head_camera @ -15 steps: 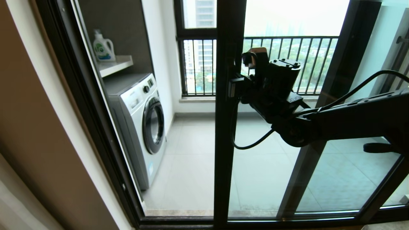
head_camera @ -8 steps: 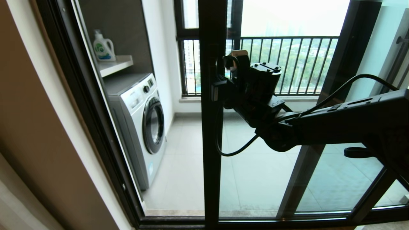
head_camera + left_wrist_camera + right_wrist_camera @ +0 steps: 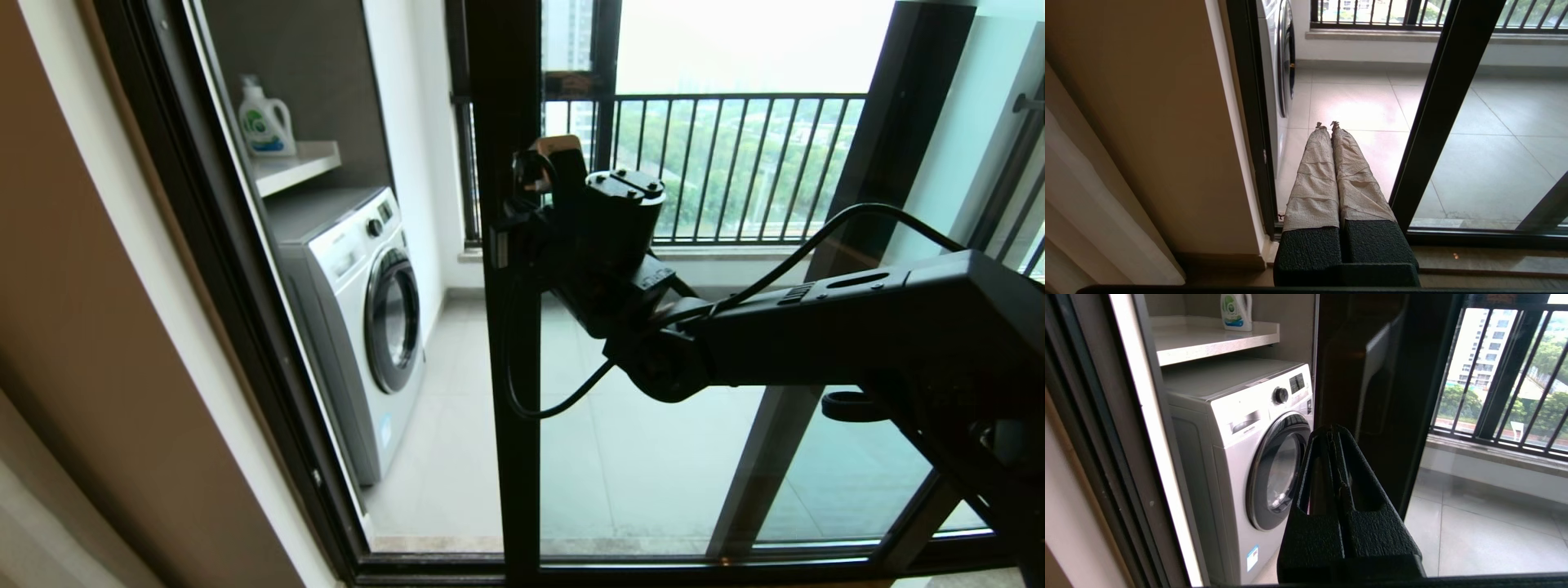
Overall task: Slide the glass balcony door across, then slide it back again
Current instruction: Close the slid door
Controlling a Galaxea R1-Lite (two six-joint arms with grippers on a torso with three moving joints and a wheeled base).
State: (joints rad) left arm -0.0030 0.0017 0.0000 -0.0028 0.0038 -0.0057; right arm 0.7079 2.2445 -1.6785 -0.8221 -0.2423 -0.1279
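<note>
The glass balcony door (image 3: 645,457) fills the centre and right of the head view, its leading upright standing just left of centre frame and running from top edge to bottom edge; a gap of open doorway remains between that upright and the fixed dark outer frame (image 3: 245,327) at left. Through the gap, in the left-centre of the frame, sits the washing machine (image 3: 367,318), with a detergent bottle (image 3: 264,121) on the shelf at upper left. The balcony railing (image 3: 735,163) crosses the upper right behind the glass. Right arm reaches in from the lower right edge to centre frame — the right gripper (image 3: 1333,457) sits against the door's upright at about latch height, its two fingers pressed together with nothing between them; it appears to push with the side of the fingers rather than pinch. Left gripper (image 3: 1329,126) is parked low near the bottom track, by the wall at the left of the doorway, its cloth-wrapped fingers also pressed together and empty. Judgement on progress: door is partway across the opening, neither fully open nor fully shut — which leg of the slide this is cannot be read from this moment alone. At the least, the current stroke must be finished to the end of the track.
</note>
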